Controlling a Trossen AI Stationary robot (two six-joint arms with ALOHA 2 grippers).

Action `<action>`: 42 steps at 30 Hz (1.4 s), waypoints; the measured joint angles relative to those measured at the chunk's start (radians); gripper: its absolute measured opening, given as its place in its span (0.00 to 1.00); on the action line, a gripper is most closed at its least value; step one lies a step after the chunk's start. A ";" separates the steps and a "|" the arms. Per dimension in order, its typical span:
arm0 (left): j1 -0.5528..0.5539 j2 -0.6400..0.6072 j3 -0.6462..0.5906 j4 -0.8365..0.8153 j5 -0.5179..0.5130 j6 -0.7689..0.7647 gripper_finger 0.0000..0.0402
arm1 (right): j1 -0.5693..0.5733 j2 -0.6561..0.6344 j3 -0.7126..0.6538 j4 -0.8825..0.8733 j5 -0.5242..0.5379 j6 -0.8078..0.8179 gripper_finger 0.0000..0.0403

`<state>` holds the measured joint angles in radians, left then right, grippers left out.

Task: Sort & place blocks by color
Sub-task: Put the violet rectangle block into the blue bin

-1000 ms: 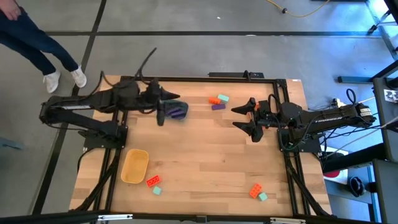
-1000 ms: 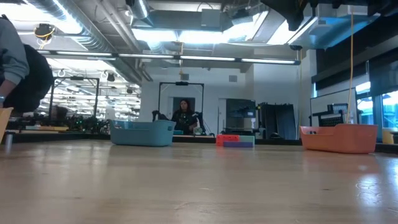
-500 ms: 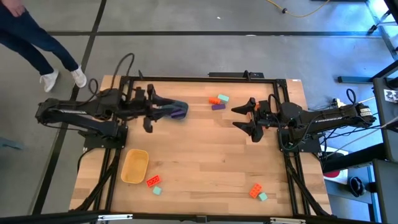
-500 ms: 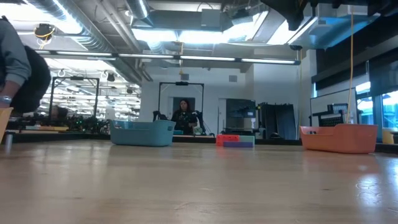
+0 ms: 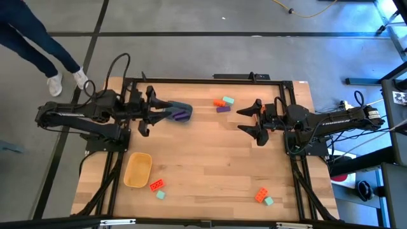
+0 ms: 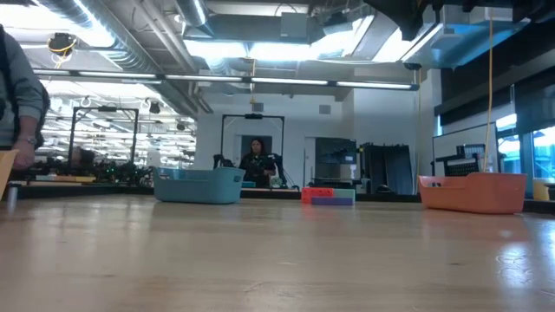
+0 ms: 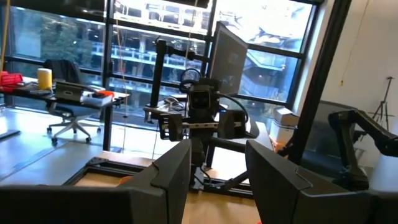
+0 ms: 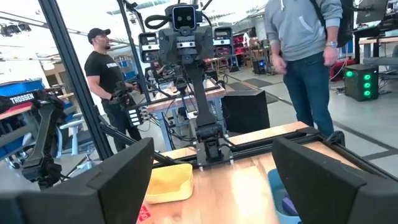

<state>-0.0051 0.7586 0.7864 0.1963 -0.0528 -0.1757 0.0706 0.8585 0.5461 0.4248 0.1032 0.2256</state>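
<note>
- Since the earlier frames the left arm has been pulled back toward its own side of the table; the left gripper [image 5: 152, 109] still partly covers the blue tub [image 5: 180, 112]. No change seen at the right arm.
- Left jaws: a moderate gap, nothing held (left wrist view). Right gripper [image 5: 255, 122]: jaws spread wide, empty, waiting near the right edge.
- Purple block [image 5: 182, 115] already lies inside the blue tub.
- Blocks left on the table: a far cluster of orange-red [image 5: 219, 102], mint-green [image 5: 228, 100] and purple [image 5: 223, 109], touching or nearly so; an orange-red/mint pair [image 5: 157, 185] just beside the yellow tub [image 5: 137, 170]; another pair [image 5: 261, 195] at the near right.
- Blocks are tiny, bright, blocky, far smaller than the tubs.
- Step in hand, as judged: next pick. The far cluster is packed, so one block should be approached from above with jaws narrowed, across its free sides, to avoid nudging neighbours.
- Colour should be confirmed before release over a tub.
</note>
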 joint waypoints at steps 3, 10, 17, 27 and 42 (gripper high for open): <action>0.000 0.000 0.000 0.000 0.000 0.002 0.36 | 0.000 0.000 0.000 0.000 0.000 0.002 0.82; 0.000 -0.017 -0.109 0.130 0.000 0.000 0.36 | 0.000 0.000 0.000 0.005 0.000 0.002 0.82; 0.000 -0.063 -0.240 0.286 -0.008 -0.112 0.36 | 0.000 0.000 0.000 0.012 0.000 0.004 0.82; 0.000 -0.075 -0.275 0.330 -0.058 -0.073 0.36 | 0.000 0.000 0.000 0.013 0.001 0.002 0.82; 0.000 -0.074 -0.275 0.286 -0.037 -0.024 0.36 | 0.000 0.000 0.000 0.013 0.001 -0.003 0.82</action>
<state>-0.0051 0.6841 0.5114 0.4820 -0.0896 -0.1995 0.0708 0.8585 0.5461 0.4377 0.1043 0.2230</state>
